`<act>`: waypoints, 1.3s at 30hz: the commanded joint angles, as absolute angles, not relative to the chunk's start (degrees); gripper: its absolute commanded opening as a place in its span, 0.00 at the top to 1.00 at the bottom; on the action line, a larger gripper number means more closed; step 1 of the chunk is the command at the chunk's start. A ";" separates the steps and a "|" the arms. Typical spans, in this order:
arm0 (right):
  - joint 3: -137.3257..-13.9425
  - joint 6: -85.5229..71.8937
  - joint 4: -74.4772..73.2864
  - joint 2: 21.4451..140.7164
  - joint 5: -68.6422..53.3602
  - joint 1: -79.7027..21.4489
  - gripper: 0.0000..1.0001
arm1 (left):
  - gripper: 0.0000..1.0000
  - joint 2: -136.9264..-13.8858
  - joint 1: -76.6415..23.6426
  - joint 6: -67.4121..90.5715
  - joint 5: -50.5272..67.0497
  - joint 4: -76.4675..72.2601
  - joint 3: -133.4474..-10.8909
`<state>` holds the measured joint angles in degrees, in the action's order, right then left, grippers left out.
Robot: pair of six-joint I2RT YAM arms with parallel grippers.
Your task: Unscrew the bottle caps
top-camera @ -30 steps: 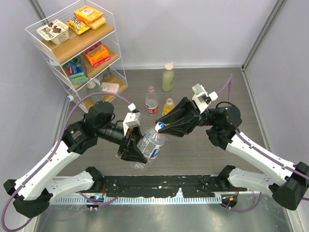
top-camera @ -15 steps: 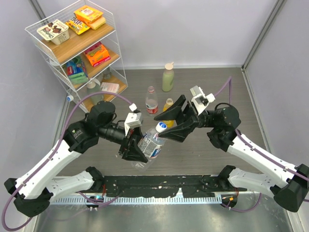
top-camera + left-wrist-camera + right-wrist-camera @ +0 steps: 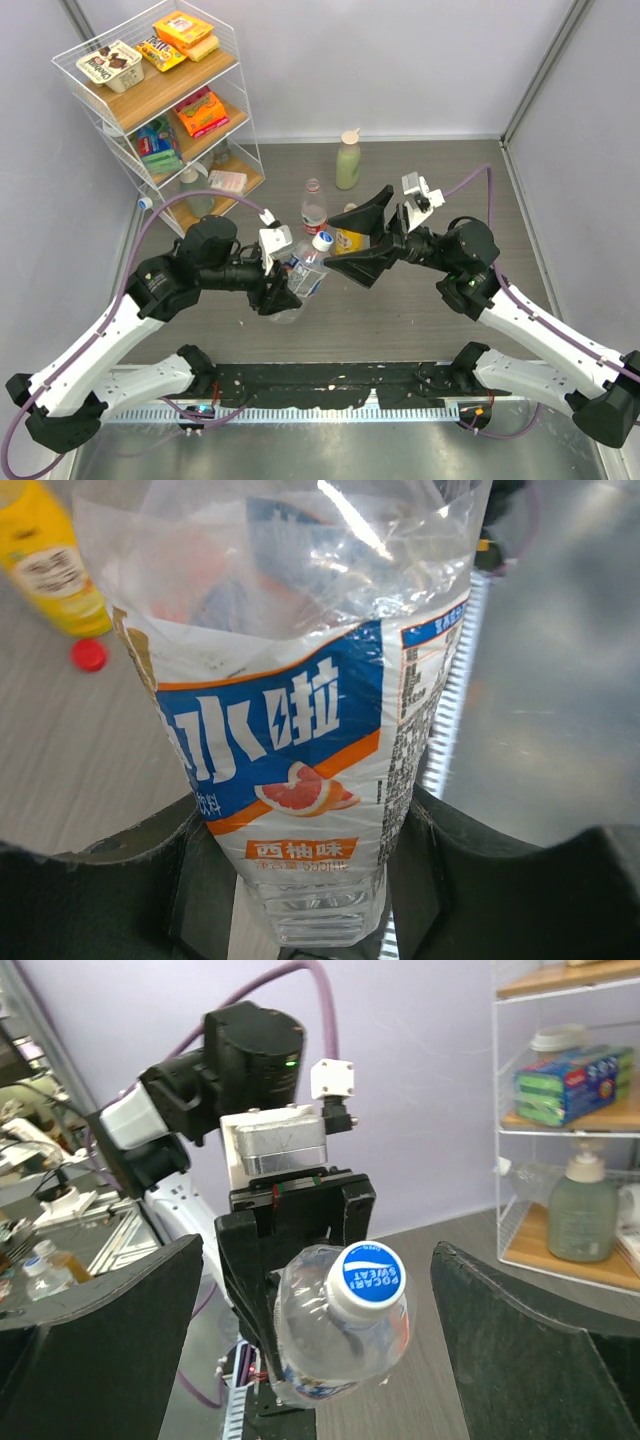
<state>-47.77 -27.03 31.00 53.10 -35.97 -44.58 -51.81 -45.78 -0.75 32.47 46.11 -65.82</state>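
Left claw (image 3: pixel 300 840): clenched on the lower body of the water bottle (image 3: pixel 290 710), holding it off the tabletop (image 3: pixel 400 312) with the neck tilted toward the other arm.
Right claw (image 3: pixel 316 1250): released, jaws spread wide on either side of the bottle's top and touching nothing.
Cap being worked: the blue-white cap (image 3: pixel 366 1278) sits on the neck of the held bottle, between the open jaws.
Other caps: the red cap (image 3: pixel 90 655) lies loose on the tabletop, just beside the yellow bottle (image 3: pixel 50 565); I cannot make out a yellow cap for certain.
Risk, twisting: the bottle is thin and already dented and is gripped far from the neck, so it may crumple or spin in the left claw rather than let the cap turn.
Risk, closing: jaws that shut off-centre could push the neck aside.
Risk, neighbours: the yellow bottle stands near the right claw and could be knocked over.
Held bottle: clear, no liquid visible.
Red-label bottle (image 3: pixel 313 212): clear; contents unclear.
Pale green bottle (image 3: pixel 347 165): opaque, capped, well behind.
Wire rack (image 3: pixel 160 92): snack packets on its shelves.
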 commanded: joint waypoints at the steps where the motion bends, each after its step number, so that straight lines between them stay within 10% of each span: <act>1: -48.51 -25.58 27.34 52.82 -25.60 -44.82 0.00 | 1.00 -49.92 -45.97 -1.93 16.90 44.04 -63.81; 15: -57.30 -33.30 13.80 64.77 -9.76 -44.91 0.00 | 1.00 -50.80 -45.97 -0.35 -9.40 42.45 -61.26; 39: -63.54 -44.21 21.36 79.45 -13.89 -45.62 0.31 | 1.00 -55.11 -45.88 1.21 -12.92 42.89 -60.64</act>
